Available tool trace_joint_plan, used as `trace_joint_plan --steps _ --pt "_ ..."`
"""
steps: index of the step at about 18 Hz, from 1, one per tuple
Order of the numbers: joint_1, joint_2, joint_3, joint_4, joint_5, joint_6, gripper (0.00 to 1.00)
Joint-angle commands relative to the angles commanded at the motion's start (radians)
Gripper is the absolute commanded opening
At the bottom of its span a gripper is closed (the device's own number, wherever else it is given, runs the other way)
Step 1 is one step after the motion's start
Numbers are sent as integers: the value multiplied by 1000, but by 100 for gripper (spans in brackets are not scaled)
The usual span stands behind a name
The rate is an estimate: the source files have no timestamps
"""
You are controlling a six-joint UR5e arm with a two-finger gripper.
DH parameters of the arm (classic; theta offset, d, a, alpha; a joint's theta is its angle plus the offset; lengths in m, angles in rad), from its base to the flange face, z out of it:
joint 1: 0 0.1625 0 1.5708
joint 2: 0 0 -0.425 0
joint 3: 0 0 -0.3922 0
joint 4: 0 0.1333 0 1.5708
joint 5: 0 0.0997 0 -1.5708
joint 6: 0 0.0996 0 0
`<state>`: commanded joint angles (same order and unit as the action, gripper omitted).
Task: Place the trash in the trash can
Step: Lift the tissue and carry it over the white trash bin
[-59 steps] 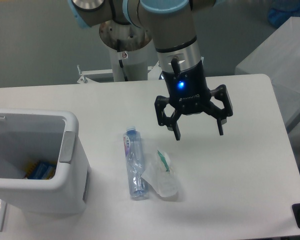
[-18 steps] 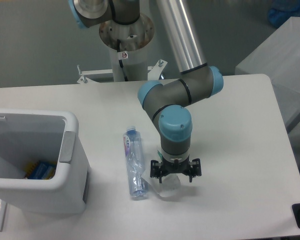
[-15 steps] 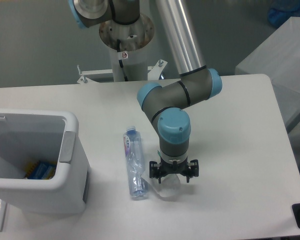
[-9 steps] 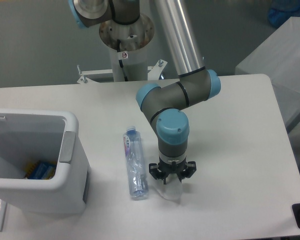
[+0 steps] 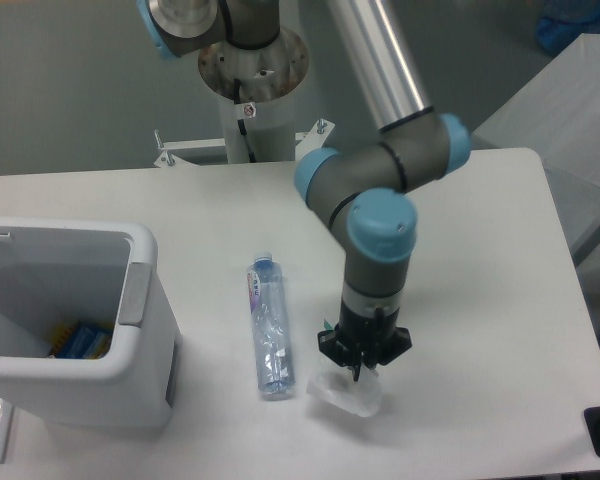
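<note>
Lowered, hand (image 5: 363, 372) is now closing on wrapper (image 5: 346, 394); film looking light, crinkly, slippery, so pinching a bunched fold is holding best

Robotics lab, pedestal-mounted arm (image 5: 380, 190), white table (image 5: 480, 300), grey wall (image 5: 70, 80)

bottle (image 5: 266, 327) lies between wrapper (image 5: 346, 393) and bin (image 5: 140, 330) | table (image 5: 480, 250) right of arm bare
</note>
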<state>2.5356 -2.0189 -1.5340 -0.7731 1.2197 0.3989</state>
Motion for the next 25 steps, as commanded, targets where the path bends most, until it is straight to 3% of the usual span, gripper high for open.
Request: trace_joint_plan --steps 8,16,20,25 --pt "-26 91 156 8 -161 -402 0" --pt "-145 247 137 6 -161 -488 0" --pt "-237 272 112 5 -160 -483 0" --pt "-360 256 74 9 -157 -474 0"
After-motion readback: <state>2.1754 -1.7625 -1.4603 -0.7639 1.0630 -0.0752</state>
